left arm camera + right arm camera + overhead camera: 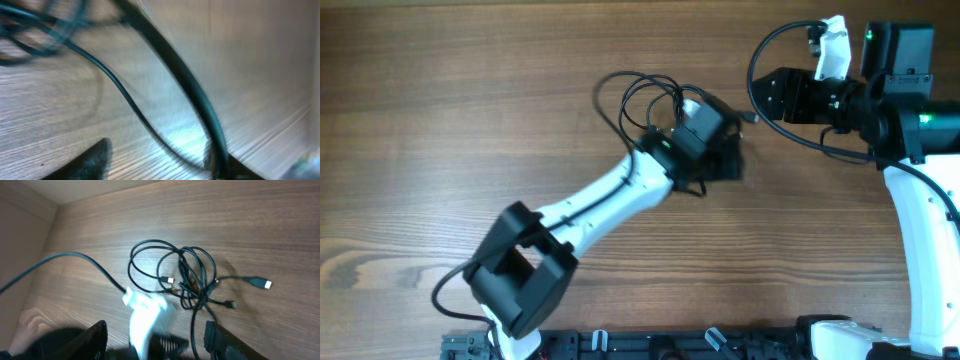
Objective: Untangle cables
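On grained wood table (pixel 470 100), thin black looped cables (pixel 187 280), right tool (pixel 157 337) spread wide, left tool (pixel 720 150), state unclear

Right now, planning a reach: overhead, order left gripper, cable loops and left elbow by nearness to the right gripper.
From the right gripper:
1. left gripper, close by, table centre, over the tangle.
2. cable loops, farther left.
3. left elbow, bottom left.
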`<state>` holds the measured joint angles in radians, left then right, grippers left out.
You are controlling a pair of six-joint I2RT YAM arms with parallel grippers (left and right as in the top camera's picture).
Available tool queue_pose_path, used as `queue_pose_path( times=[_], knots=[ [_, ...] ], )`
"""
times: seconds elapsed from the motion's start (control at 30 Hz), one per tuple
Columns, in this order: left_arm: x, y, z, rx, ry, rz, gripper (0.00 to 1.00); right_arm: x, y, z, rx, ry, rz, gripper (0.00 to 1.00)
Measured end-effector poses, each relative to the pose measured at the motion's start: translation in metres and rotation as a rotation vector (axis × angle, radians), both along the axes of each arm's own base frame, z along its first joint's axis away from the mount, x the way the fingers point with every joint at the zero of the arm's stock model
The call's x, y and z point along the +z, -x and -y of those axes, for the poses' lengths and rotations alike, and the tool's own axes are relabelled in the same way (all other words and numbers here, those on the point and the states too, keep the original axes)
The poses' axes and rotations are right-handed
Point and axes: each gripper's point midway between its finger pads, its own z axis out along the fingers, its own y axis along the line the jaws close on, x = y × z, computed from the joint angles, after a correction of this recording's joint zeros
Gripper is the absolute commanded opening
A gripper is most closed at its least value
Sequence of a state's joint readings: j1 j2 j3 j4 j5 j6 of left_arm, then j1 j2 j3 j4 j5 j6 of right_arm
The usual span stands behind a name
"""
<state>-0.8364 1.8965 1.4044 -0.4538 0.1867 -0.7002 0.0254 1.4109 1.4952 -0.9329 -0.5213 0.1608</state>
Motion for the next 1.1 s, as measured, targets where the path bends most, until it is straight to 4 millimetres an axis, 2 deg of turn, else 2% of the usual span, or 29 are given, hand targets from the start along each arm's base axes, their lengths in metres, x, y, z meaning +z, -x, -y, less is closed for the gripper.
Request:
queue_pose_path(
  times=[0.07, 0.17, 0.27, 0.33, 0.5, 0.53, 0.63, 0.73, 0.77, 0.83, 0.87, 1.0, 1.1],
  knots=[
    [-0.005, 0.019, 0.007, -0.117, -0.049, 0.039, 1.00, -0.001, 0.000, 0.000, -0.002, 0.002, -0.003, 0.65],
    [-0.006, 0.021, 0.008, -0.194, -0.081, 0.092, 1.00, -0.001, 0.000, 0.001, -0.002, 0.003, -0.002, 0.65],
    [-0.004, 0.009, -0.002, -0.188, -0.092, 0.116, 1.00, -0.001, 0.000, 0.001, -0.003, 0.003, -0.002, 0.66],
    [0.010, -0.010, -0.017, -0.150, -0.083, 0.149, 1.00, -0.001, -0.001, 0.001, -0.004, 0.005, -0.002, 0.66],
    [0.077, -0.046, -0.056, -0.051, -0.013, 0.280, 1.00, -0.002, -0.002, 0.004, -0.019, 0.021, -0.002, 0.68],
    [0.084, -0.051, -0.062, -0.033, -0.006, 0.294, 1.00, -0.002, -0.002, 0.005, -0.021, 0.024, -0.001, 0.68],
    [0.085, -0.065, -0.078, 0.016, -0.010, 0.295, 0.96, -0.003, -0.002, 0.005, -0.022, 0.026, -0.001, 0.69],
    [0.085, -0.080, -0.097, 0.100, -0.009, 0.277, 0.86, -0.003, -0.002, 0.006, -0.024, 0.028, -0.002, 0.69],
    [0.084, -0.087, -0.105, 0.138, -0.010, 0.268, 0.80, -0.003, -0.002, 0.006, -0.024, 0.028, -0.002, 0.69],
    [0.079, -0.095, -0.115, 0.192, -0.010, 0.246, 0.76, -0.004, -0.002, 0.006, -0.025, 0.029, -0.003, 0.69],
    [0.070, -0.103, -0.119, 0.221, -0.010, 0.233, 0.72, -0.004, -0.003, 0.006, -0.027, 0.031, -0.005, 0.69],
    [0.019, -0.124, -0.108, 0.243, -0.024, 0.186, 0.68, -0.011, -0.004, 0.007, -0.029, 0.035, -0.026, 0.69],
    [-0.014, -0.129, -0.103, 0.245, -0.040, 0.149, 0.70, -0.017, -0.005, 0.007, -0.030, 0.038, -0.048, 0.69]
  ],
)
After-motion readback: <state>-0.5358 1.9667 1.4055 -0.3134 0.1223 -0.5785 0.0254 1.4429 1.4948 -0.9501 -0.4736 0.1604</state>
